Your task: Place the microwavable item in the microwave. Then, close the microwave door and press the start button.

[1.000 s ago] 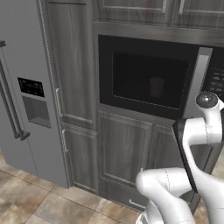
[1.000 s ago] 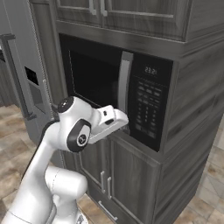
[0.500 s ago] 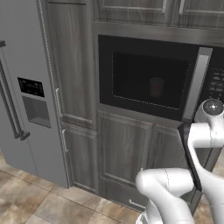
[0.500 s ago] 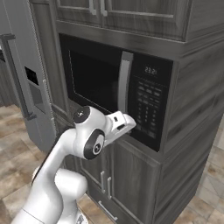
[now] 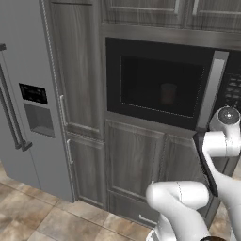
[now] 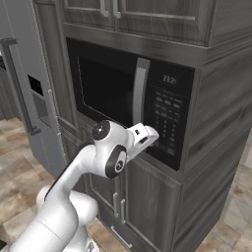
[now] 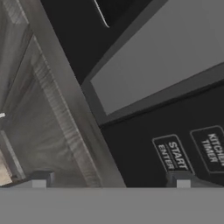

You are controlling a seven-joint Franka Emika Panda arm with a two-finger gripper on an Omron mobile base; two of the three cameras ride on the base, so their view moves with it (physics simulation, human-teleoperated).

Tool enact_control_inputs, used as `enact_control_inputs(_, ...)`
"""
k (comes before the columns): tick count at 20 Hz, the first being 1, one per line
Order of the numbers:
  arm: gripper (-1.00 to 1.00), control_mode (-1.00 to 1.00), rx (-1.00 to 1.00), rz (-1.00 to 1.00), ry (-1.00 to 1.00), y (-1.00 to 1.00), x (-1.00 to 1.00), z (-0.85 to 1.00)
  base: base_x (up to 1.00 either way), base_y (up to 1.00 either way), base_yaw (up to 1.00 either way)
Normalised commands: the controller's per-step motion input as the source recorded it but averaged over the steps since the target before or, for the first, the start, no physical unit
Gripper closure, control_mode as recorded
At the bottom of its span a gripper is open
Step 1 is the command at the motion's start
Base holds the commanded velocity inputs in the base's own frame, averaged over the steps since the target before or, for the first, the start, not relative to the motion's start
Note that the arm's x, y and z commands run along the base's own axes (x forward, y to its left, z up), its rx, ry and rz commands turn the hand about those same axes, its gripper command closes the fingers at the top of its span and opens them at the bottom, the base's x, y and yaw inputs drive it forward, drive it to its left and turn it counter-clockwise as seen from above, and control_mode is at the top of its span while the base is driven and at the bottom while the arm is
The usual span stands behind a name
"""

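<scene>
Behind the closed microwave door, through its dark window, the microwavable item stands upright as a small dim cup, right of the window's middle and well inside the microwave. The vertical silver handle bar runs down the door's right edge, between the window and the black keypad panel, which carries a small lit clock display at its top. From the hand view the fingers stand wide apart and hold nothing: one dark tip lies over the grey wood below the microwave, the other over the black panel just beside the key marked START ENTER, with a KITCHEN TIMER key next to that. Whether a tip touches the panel cannot be told. In the right base view the white hand reaches up from the arm to the lower part of the keypad panel. Wood cabinet doors sit directly under the microwave, more cabinets above it, and a grey refrigerator stands well to the left of it.
</scene>
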Motion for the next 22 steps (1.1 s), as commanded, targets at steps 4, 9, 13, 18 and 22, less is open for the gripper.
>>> enact_control_inputs(4,-1.0,-1.0,-0.04,0.01,0.0,-0.18,0.28,-0.1,0.0,0.0,0.0)
enact_control_inputs(9,-1.0,-1.0,-0.03,0.01,0.0,-0.18,0.3,-0.32,0.0,0.0,0.0)
enact_control_inputs(13,-1.0,-1.0,-0.01,0.01,0.0,-0.21,0.3,-0.5,0.0,0.0,0.0)
enact_control_inputs(18,-1.0,-1.0,0.0,0.01,0.05,-0.14,0.34,-0.7,0.0,0.0,0.0)
enact_control_inputs(22,-1.0,-1.0,-0.01,0.03,0.16,-0.04,0.39,-0.85,0.0,0.0,0.0)
